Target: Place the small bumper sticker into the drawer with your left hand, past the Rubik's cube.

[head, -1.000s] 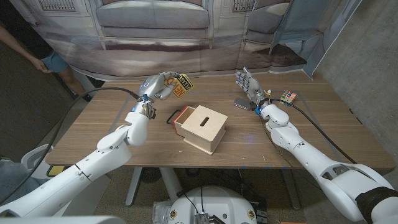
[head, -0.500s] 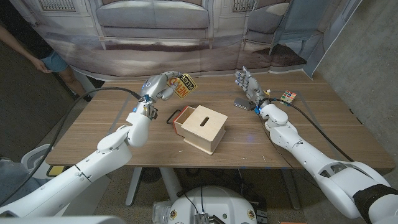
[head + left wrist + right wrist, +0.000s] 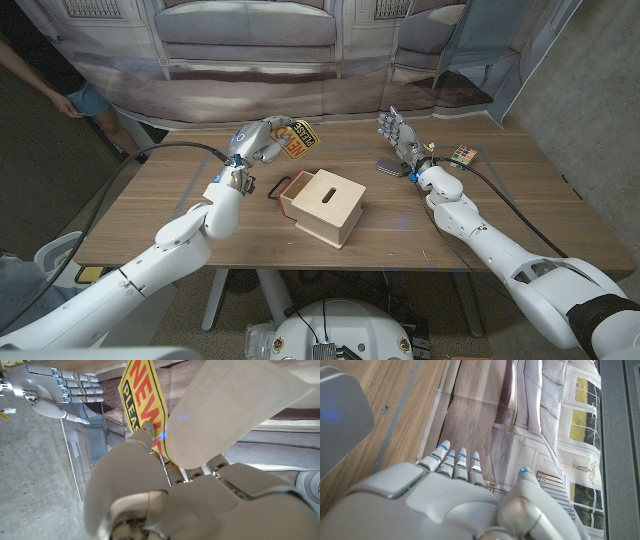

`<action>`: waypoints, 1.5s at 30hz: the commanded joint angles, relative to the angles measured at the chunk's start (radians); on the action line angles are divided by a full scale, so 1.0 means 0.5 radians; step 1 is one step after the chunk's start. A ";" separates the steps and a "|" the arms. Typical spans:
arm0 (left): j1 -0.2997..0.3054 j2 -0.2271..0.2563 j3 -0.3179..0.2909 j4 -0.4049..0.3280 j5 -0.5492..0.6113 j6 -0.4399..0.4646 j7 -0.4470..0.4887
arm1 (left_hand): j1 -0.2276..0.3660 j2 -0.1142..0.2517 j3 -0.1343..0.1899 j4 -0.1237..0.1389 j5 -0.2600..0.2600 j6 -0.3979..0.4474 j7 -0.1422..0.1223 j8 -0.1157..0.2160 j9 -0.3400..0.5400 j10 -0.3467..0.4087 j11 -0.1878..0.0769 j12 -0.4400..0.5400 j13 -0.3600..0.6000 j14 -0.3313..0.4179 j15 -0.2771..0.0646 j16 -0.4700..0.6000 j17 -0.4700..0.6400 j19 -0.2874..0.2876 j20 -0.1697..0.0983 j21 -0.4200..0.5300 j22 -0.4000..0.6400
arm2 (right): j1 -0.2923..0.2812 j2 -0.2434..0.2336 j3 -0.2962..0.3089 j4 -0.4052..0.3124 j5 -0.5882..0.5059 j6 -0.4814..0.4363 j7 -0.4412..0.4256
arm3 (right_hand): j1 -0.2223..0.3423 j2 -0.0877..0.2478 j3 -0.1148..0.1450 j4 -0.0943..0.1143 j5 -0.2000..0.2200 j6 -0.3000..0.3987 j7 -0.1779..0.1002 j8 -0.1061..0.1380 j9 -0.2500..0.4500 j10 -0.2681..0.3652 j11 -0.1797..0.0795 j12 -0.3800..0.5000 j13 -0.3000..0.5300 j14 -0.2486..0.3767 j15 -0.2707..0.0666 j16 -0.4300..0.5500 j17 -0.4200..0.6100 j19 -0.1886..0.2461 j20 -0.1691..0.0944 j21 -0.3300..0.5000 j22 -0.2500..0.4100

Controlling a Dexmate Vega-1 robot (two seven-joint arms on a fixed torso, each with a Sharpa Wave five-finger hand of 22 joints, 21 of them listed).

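Head view: left hand (image 3: 258,140) gripping yellow sticker (image 3: 297,140), now held almost in place, not yet over open drawer (image 3: 287,187). Right hand (image 3: 394,133) open, idle. Release still pending.

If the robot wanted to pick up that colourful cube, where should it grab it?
Probably by two opposite flat sides, coming down from above with the right hand, which is nearest. The Rubik's cube sits on the table by the far right edge with open space around it, so fingers should fit on both sides.
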 commanded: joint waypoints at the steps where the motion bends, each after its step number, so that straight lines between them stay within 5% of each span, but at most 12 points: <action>1: 0.035 0.011 -0.008 -0.032 0.016 -0.038 -0.019 | -0.015 0.004 -0.002 0.002 0.004 0.016 -0.002 -0.003 0.006 0.014 -0.005 -0.002 0.004 0.011 -0.213 0.000 0.009 -0.008 -0.002 0.009 0.003 | -0.010 -0.016 -0.002 -0.032 -0.008 -0.020 -0.011 | -0.004 0.020 -0.003 -0.004 0.003 0.017 0.000 0.001 0.008 0.015 -0.005 -0.010 0.005 0.025 0.002 -0.004 0.008 0.014 -0.005 0.001 0.003; 26: 0.175 0.035 -0.058 -0.141 0.072 -0.054 -0.015 | -0.015 0.002 -0.001 -0.001 0.004 0.018 -0.004 -0.009 0.007 0.015 -0.005 -0.004 0.004 0.013 -0.216 -0.002 0.010 -0.008 -0.004 0.012 0.003 | -0.045 -0.029 -0.006 -0.096 -0.013 -0.029 -0.024 | -0.004 0.021 -0.005 -0.005 0.002 0.018 0.003 0.002 0.008 0.015 -0.007 -0.010 0.005 0.027 0.001 -0.003 0.008 0.013 -0.003 0.000 0.003; 45: 0.188 0.031 -0.009 -0.173 0.184 -0.076 -0.049 | -0.016 0.004 0.000 -0.002 0.004 0.020 -0.008 -0.012 0.008 0.014 -0.009 -0.005 0.004 0.010 -0.215 -0.004 0.011 -0.009 -0.004 0.013 0.003 | 0.001 0.014 -0.006 0.004 0.004 0.013 0.022 | -0.003 0.023 -0.006 -0.006 0.002 0.019 0.001 0.002 0.008 0.015 -0.007 -0.011 0.005 0.026 -0.001 -0.004 0.008 0.012 -0.004 -0.001 0.003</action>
